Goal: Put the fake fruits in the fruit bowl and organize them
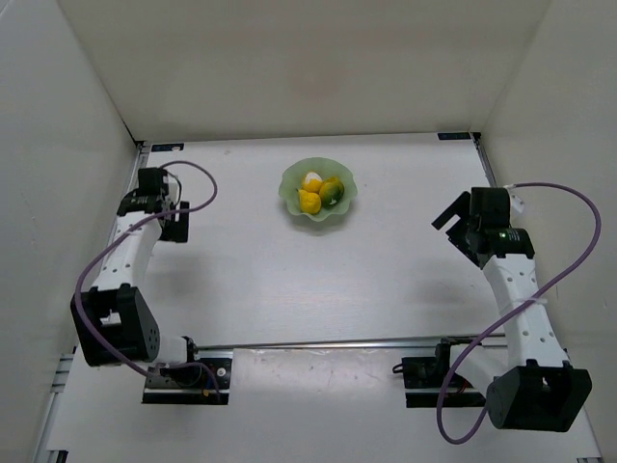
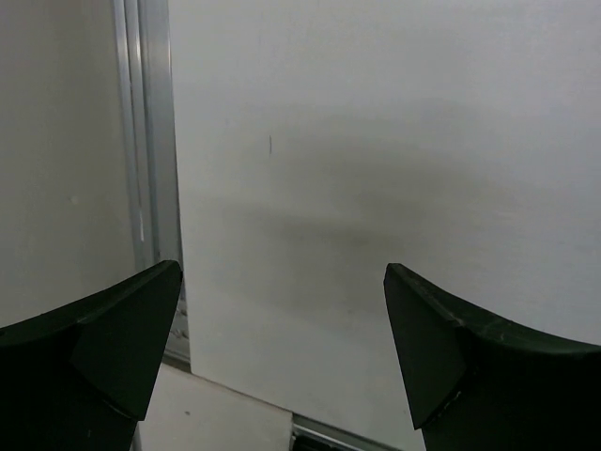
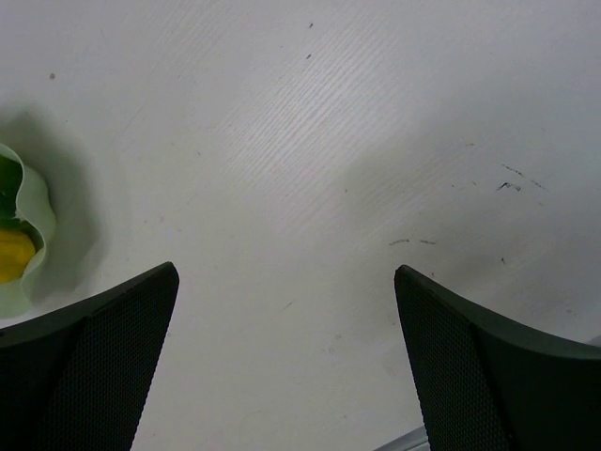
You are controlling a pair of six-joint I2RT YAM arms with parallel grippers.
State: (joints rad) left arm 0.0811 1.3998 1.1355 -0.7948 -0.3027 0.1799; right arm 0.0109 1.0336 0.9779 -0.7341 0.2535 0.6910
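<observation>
The fruit bowl (image 1: 289, 183), pale mint green with a wavy rim, stands at the back middle of the table. Three fake fruits lie in it: one part white (image 1: 312, 180), one plain yellow (image 1: 308, 202) and one part green (image 1: 334, 192). My left gripper (image 1: 154, 178) is open and empty at the far left, well away from the bowl; in the left wrist view the left gripper (image 2: 283, 272) faces bare table. My right gripper (image 1: 458, 217) is open and empty to the right of the bowl. The right wrist view shows the right gripper (image 3: 286, 272) over bare table, with the bowl's rim (image 3: 36, 225) and a yellow fruit (image 3: 13, 255) at the left edge.
White walls enclose the table on the left, back and right. An aluminium rail lies along the left edge of the table, beside my left gripper. A metal rail (image 1: 328, 341) crosses the near table between the arm bases. Purple cables (image 1: 569, 193) loop off both arms.
</observation>
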